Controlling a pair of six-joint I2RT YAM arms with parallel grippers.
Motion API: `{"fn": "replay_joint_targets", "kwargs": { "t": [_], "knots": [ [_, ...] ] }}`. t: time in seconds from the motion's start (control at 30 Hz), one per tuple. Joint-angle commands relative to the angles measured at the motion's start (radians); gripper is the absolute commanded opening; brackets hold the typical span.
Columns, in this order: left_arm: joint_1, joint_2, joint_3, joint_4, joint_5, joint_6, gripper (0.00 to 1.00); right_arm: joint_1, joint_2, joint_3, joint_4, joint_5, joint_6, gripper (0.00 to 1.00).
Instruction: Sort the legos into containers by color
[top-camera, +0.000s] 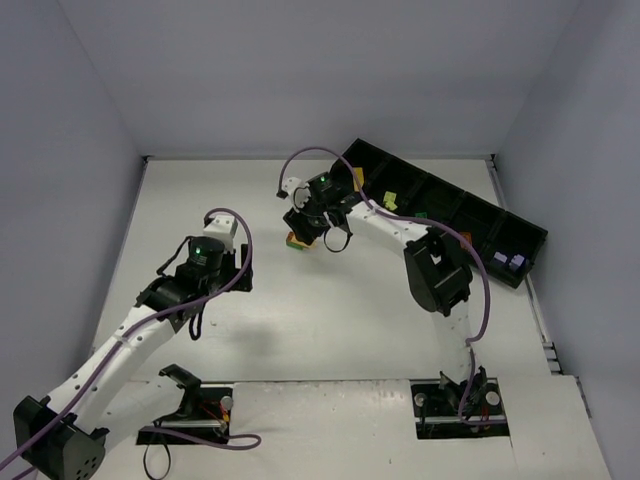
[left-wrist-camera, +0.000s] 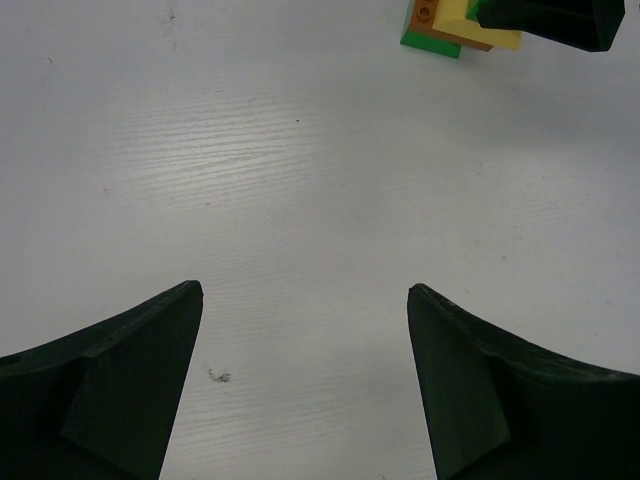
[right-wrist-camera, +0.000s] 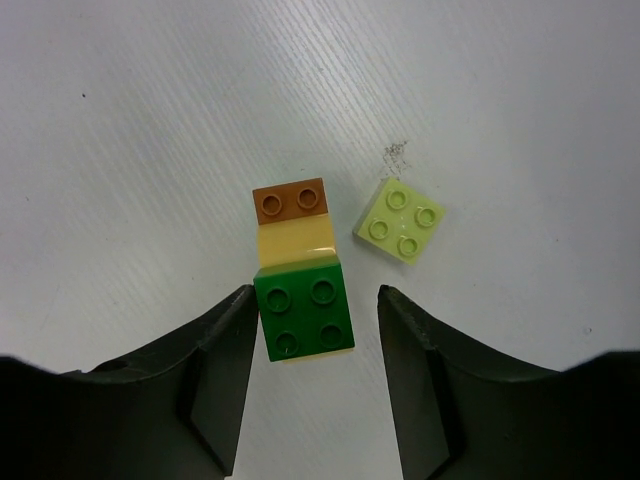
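**Right gripper astride the stack, left gripper wide and idle**

On the white table (top-camera: 330, 330), in the right wrist view: a stack (right-wrist-camera: 300, 265) of legos. At the stack's far end, an orange-brown brick (right-wrist-camera: 290, 200); in its middle, a pale yellow brick (right-wrist-camera: 293, 245); seated on top at its near end, a dark green brick (right-wrist-camera: 305, 318), studs up.

Straddling that green end of the stack: the right gripper (right-wrist-camera: 315, 290). Set at a middling width, with one finger close against the green side and the other just clear of it. Not clamped on anything.

Just beside the stack, to its right in that view and apart from it: a lone lime brick (right-wrist-camera: 400, 220), studs up, turned slightly askew.

Well apart from the stack, on its left in the top view: the left gripper (left-wrist-camera: 305, 288), spread wide, holding nothing, above bare table. From its own camera, only a corner of the stack at the upper right edge, under a black finger (left-wrist-camera: 550, 20) of the right gripper.

Beyond the stack, to its right in the top view: a long black tray (top-camera: 450, 190) of compartments, lying diagonally. Yellow pieces (top-camera: 390, 201) toward the end nearer the stack, lilac pieces (top-camera: 515, 263) at the end farthest from it. Too small to count.
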Motion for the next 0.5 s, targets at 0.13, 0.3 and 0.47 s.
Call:
{"fn": "replay_joint_targets", "kwargs": {
  "t": [0.13,0.3,0.47],
  "knots": [
    [0.008,0.004,0.018,0.052,0.001,0.023,0.77,0.005,-0.030,0.025,0.001,0.035,-0.009,0.34],
    [0.006,-0.003,0.009,0.092,0.022,0.029,0.77,0.002,-0.062,0.028,0.001,0.011,0.015,0.00],
    [0.006,-0.060,-0.019,0.223,0.094,0.074,0.77,-0.062,-0.139,0.047,0.017,-0.191,0.104,0.00]
  ]
}}
